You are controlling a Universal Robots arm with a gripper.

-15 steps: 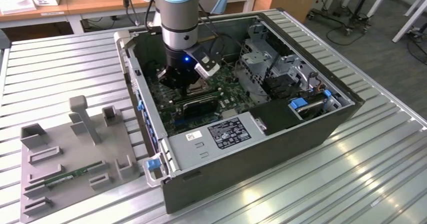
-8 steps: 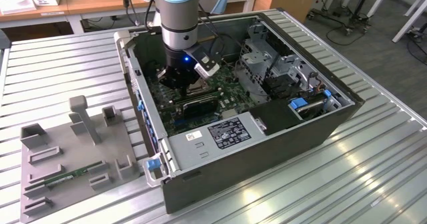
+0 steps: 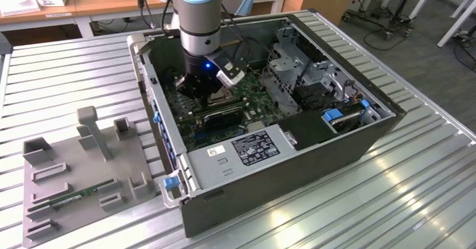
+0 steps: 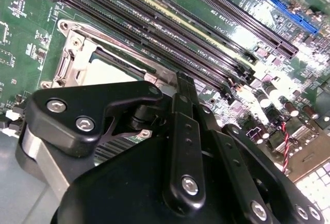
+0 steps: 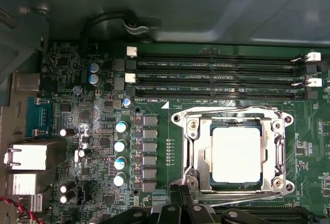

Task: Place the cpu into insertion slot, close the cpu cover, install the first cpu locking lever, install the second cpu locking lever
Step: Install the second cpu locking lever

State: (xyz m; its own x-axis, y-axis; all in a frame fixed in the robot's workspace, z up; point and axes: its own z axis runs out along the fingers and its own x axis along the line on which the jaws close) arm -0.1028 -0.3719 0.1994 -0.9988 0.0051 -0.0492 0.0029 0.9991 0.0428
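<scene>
— Where does the cpu (image 5: 236,154) sit?

— In the insertion slot (image 5: 233,152), flat, its pale metal face showing through the window of the cpu cover (image 5: 198,152), which lies down over it. The silver frame surrounds the chip on all sides in the first wrist view.

— And the end effector (image 3: 199,87)?

— Down inside the open computer case (image 3: 297,165), right above the socket area of the green motherboard (image 5: 103,146). In the second wrist view its black fingers (image 4: 185,131) stand close together over the edge of the socket; they pinch nothing.

— What crowds the spot?

— The long black memory slots (image 5: 221,74) run just beside the socket, with white clips at their ends. A row of small silver capacitors (image 5: 120,152) stands on the other side. In the exterior view a grey perforated drive cage (image 3: 290,65) rises toward the exterior view's right of the arm, and the power supply (image 3: 238,154) with its white label sits nearer the camera.

— Anything outside the case?

— A grey fixture tray (image 3: 82,176) on the slatted metal desk (image 3: 357,204), at the exterior view's left, with a green memory stick (image 3: 78,196) lying in it.
</scene>
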